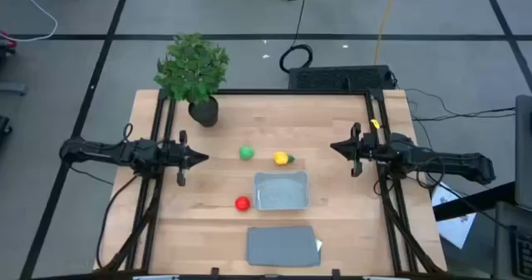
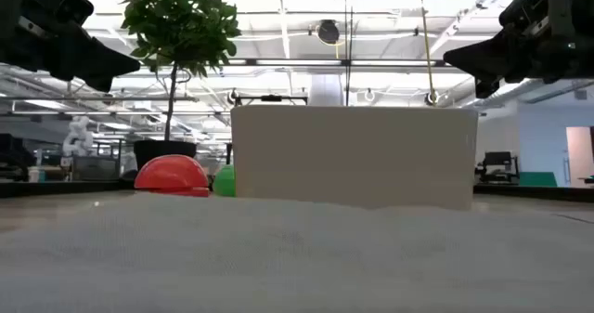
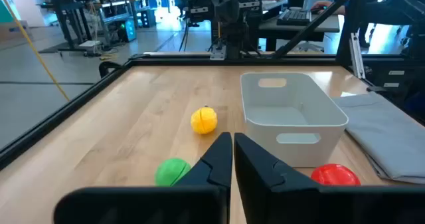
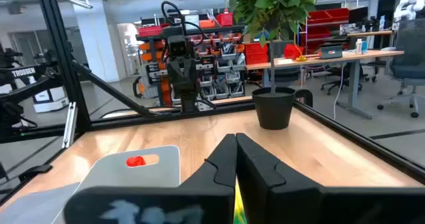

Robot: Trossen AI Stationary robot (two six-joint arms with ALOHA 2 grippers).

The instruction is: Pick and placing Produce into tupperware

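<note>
High cam looks straight down on whole table (image 1: 208, 130); low cam sits at tabletop level by the 6 o'clock edge, facing 12; left wrist cam faces 3, right wrist cam faces 9, both close over the wood, sharing the tupperware (image 3: 292, 114) mid-table.

Two dark, slender jointed arms, black tapered claw fingers (image 3: 222, 161), black cables along the frame

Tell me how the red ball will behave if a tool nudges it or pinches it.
The red ball looks round and smooth, so a nudge would probably send it rolling across the flat table. It lies beside the tupperware, which might stop it. Its glossy skin could slip in a pinch.
</note>
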